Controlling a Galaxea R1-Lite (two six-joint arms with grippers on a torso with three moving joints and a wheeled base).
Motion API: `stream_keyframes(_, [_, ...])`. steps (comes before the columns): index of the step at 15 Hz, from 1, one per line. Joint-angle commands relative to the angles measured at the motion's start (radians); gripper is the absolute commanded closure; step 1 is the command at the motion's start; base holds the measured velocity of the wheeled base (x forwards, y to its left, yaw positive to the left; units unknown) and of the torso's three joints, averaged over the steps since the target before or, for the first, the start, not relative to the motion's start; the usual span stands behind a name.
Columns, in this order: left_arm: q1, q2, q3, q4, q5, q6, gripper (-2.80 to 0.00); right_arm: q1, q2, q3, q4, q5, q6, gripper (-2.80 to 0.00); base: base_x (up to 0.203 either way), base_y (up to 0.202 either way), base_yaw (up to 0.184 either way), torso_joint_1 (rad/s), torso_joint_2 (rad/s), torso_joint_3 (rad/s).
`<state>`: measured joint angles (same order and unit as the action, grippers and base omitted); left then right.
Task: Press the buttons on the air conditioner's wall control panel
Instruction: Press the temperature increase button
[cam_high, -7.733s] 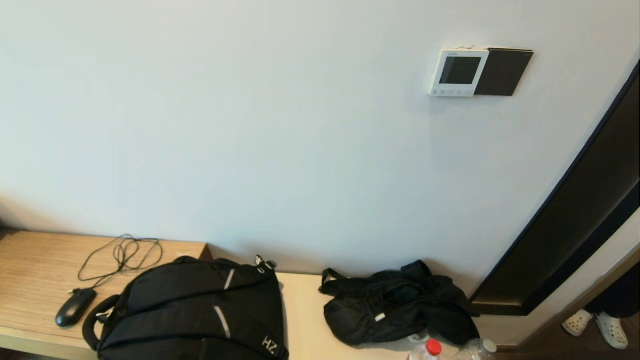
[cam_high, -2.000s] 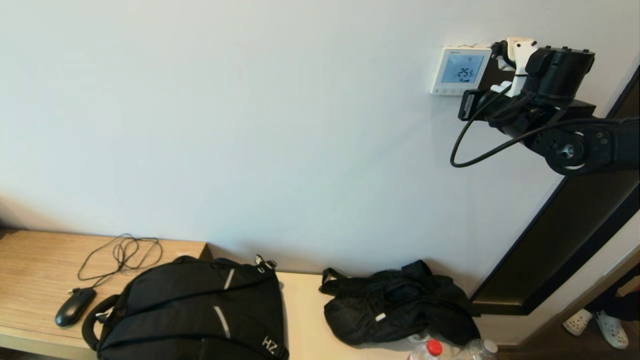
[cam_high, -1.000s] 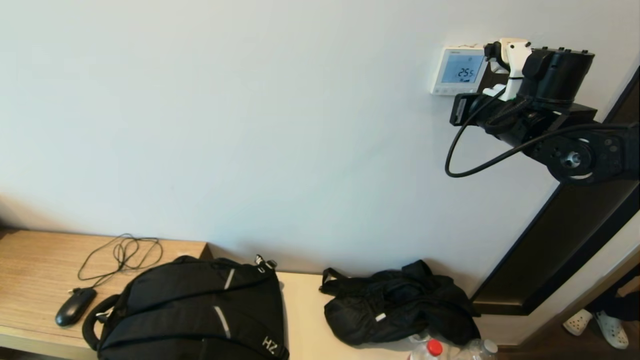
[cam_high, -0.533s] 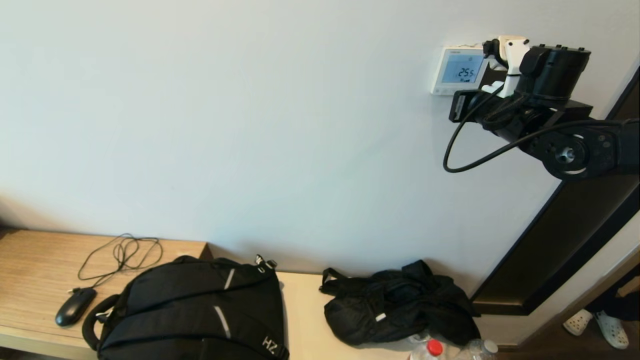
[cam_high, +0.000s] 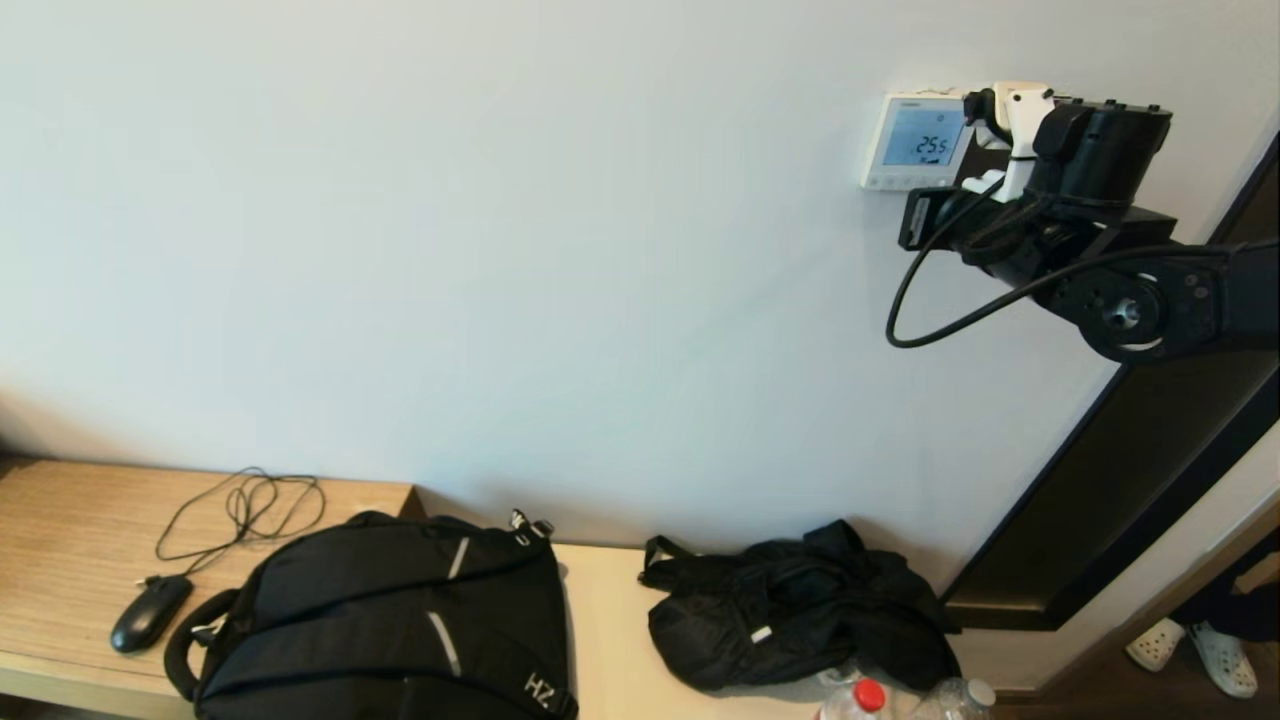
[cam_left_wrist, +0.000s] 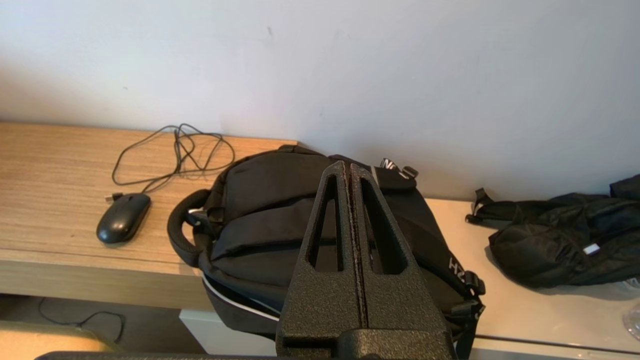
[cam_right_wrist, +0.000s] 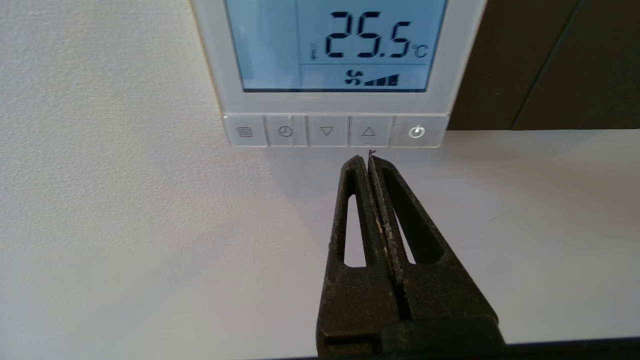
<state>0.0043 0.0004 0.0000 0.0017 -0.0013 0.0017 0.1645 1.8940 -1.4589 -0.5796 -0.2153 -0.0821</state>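
Observation:
The white wall control panel (cam_high: 917, 140) hangs high on the wall, its screen lit pale blue and reading 25.5 (cam_right_wrist: 345, 45). The buttons (cam_right_wrist: 332, 131) run along its lower edge: menu, clock, down arrow, up arrow, power. They also show in the head view (cam_high: 903, 183). My right gripper (cam_right_wrist: 367, 157) is shut and empty. Its tips sit just under the panel's lower edge, below the up-arrow button (cam_right_wrist: 368, 132); I cannot tell if they touch. My right arm (cam_high: 1095, 160) reaches in beside the panel. My left gripper (cam_left_wrist: 348, 166) is shut and empty, parked in front of the backpack.
A dark square plate (cam_right_wrist: 545, 60) adjoins the panel. Below, a wooden desk (cam_high: 70, 530) holds a black mouse (cam_high: 150, 612) with a cable; a black backpack (cam_high: 390, 620), a black bag (cam_high: 800, 610) and bottles (cam_high: 865, 697) are on a white surface beside it. A dark door frame (cam_high: 1130, 480) runs along the right.
At first the screen was dark and no arm was in view; now it is lit and my right arm is at the panel. In the last second the wrist has only shifted slightly.

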Motion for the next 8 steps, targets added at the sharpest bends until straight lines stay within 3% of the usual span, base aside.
stream_keyframes(1, [0.000, 0.001, 0.000, 0.000, 0.000, 0.000, 0.00, -0.002, 0.010, -0.004, -0.002, -0.001, -0.001, 0.00, 0.000, 0.000, 0.000, 0.000, 0.00, 0.000])
stream_keyframes(8, [0.000, 0.001, 0.000, 0.000, 0.000, 0.000, 0.00, 0.000, 0.026, -0.029, 0.003, -0.001, -0.001, 0.00, 0.000, 0.000, 0.000, 0.000, 0.00, 0.000])
